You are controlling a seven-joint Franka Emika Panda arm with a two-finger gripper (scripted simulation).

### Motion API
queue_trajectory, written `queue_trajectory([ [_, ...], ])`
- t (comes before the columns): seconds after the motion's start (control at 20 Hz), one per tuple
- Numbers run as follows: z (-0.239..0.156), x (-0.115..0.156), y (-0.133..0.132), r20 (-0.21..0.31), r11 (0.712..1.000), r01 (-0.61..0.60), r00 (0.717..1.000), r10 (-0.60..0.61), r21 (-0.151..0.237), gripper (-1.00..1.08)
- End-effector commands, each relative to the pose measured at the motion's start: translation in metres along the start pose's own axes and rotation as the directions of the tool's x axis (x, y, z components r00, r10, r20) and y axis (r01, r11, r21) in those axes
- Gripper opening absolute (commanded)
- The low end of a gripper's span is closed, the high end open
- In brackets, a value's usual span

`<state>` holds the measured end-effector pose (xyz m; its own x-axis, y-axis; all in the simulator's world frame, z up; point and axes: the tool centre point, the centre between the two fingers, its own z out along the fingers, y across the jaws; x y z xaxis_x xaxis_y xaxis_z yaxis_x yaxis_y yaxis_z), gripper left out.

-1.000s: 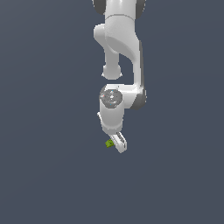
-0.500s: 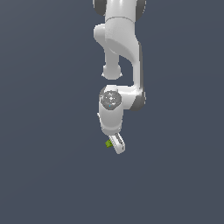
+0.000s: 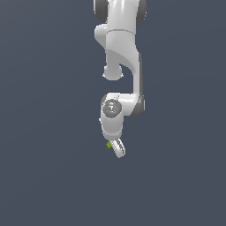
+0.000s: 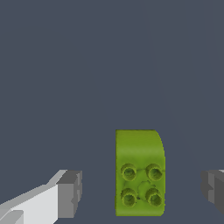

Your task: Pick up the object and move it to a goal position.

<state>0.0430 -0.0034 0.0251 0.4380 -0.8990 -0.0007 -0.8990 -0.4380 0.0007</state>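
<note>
**One block between spread fingers**

Four studs mark the top of the lime-green block point(image 4: 140, 173), which lies on the dark grey floor point(image 4: 87, 65). It sits between the grey fingertips point(image 4: 70, 194), touching neither. The gripper point(image 3: 115, 148) is spread wide, hanging low under the white arm point(image 3: 121, 48).

The lime-green block point(image 4: 140, 173) looks like matt plastic (studded on top); the end effector point(image 4: 141, 192) pads look smooth grey.
</note>
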Motion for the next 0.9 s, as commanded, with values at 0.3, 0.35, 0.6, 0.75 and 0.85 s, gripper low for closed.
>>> queue_trajectory([
  [0.3, 0.0128, 0.0005, -0.0012, 0.000, 1.000, -0.001, 1.000, 0.001, 0.001, -1.00],
  [0.35, 0.0128, 0.0005, -0.0012, 0.000, 1.000, -0.001, 1.000, 0.001, 0.001, -1.00],
  [0.6, 0.0128, 0.0005, -0.0012, 0.000, 1.000, -0.001, 1.000, 0.001, 0.001, -1.00],
  [0.75, 0.0127, 0.0005, -0.0012, 0.000, 1.000, -0.001, 1.000, 0.001, 0.001, -1.00],
  [0.85, 0.0117, 0.0017, -0.0013, 0.000, 1.000, -0.001, 1.000, 0.001, 0.001, -1.00],
])
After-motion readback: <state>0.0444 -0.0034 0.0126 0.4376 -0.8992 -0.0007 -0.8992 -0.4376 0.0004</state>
